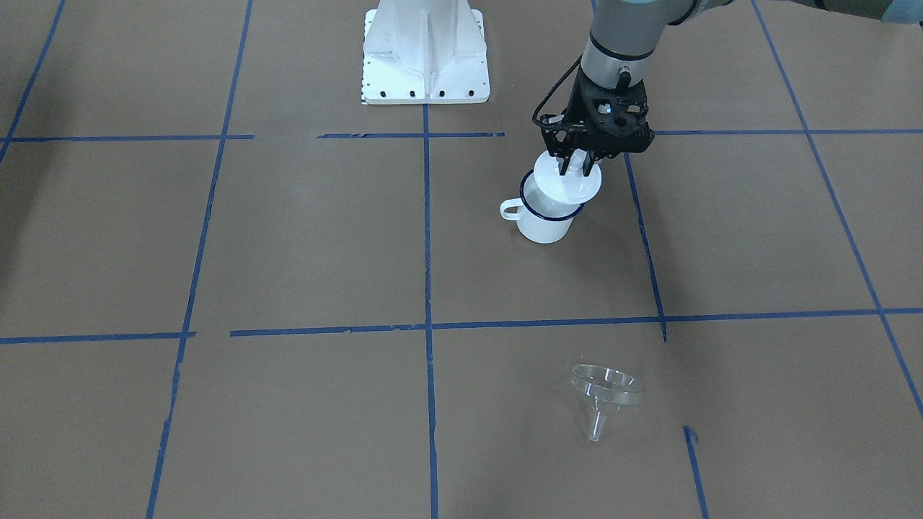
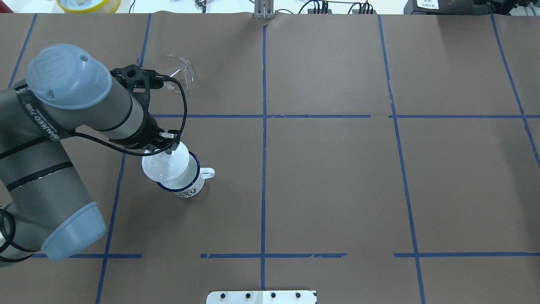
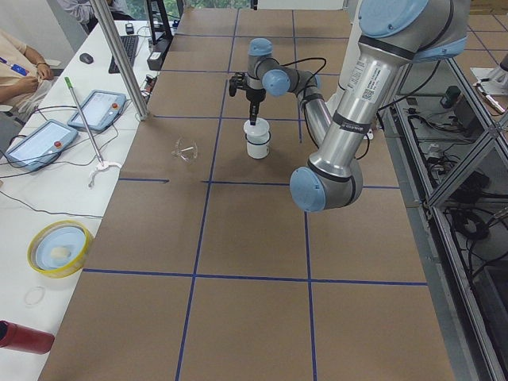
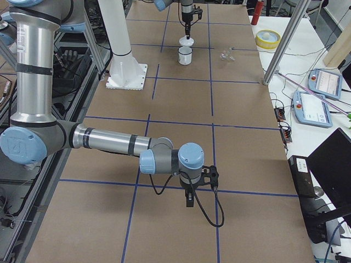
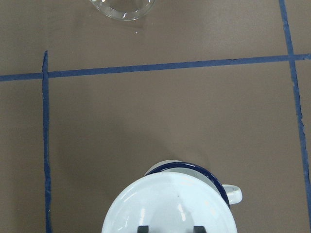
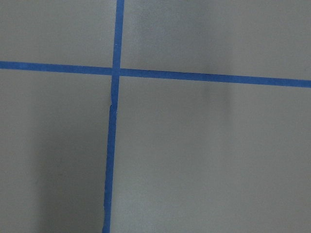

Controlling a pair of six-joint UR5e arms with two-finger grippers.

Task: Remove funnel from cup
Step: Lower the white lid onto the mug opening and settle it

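The white mug (image 1: 544, 225) with a dark blue rim stands upright, its handle toward the table's middle. My left gripper (image 1: 577, 164) is shut on the knob of a white round lid (image 1: 570, 185), held tilted just over the mug's mouth. In the left wrist view the lid (image 5: 170, 208) covers most of the mug (image 5: 232, 193). The clear funnel (image 1: 606, 393) lies on its side on the paper, well apart from the mug, and also shows in the overhead view (image 2: 175, 71). My right gripper (image 4: 189, 201) shows only in the exterior right view, far from both; I cannot tell whether it is open or shut.
Brown paper with a blue tape grid (image 2: 263, 116) covers the table. The white robot base (image 1: 425, 58) stands at the robot's side of the table. A yellow bowl (image 2: 88, 4) sits beyond the far edge.
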